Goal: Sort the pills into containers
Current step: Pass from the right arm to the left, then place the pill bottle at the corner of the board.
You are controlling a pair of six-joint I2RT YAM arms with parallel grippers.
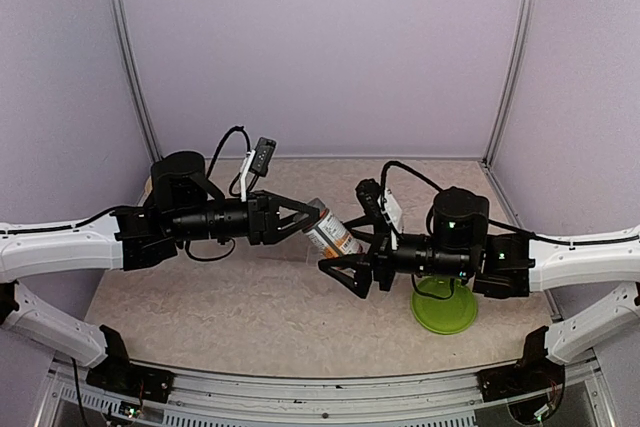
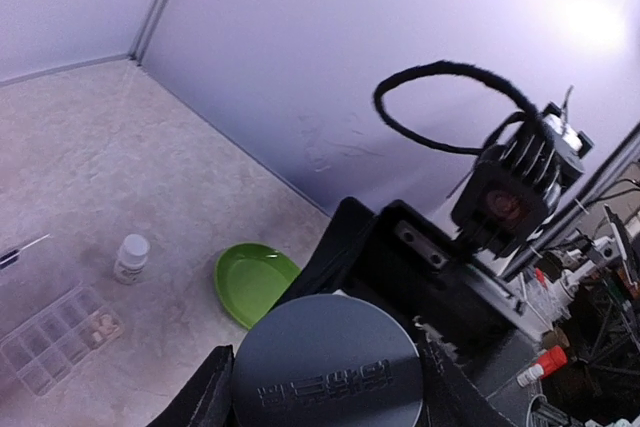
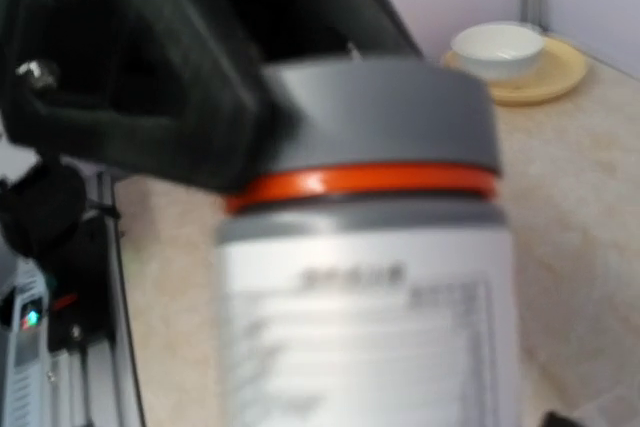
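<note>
L hand [image 1: 305, 215] grips bottle [image 1: 333, 234] by cap [image 2: 325, 367]; R hand [image 1: 345, 262] open at its base; pill box [image 2: 55, 337] on table [image 2: 150, 167], well apart.

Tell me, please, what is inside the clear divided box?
A few whitish pills lie in one compartment at the right end of the clear box. Its other visible compartments look empty. Its left corner runs out of the picture, so that part is unseen.

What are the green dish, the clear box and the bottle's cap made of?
Dish: probably plastic, glossy, evenly bright green with a soft sheen. Box: clear plastic; the table shows through its walls and dividers. Cap: likely moulded plastic, matte grey, with embossed lettering.
</note>
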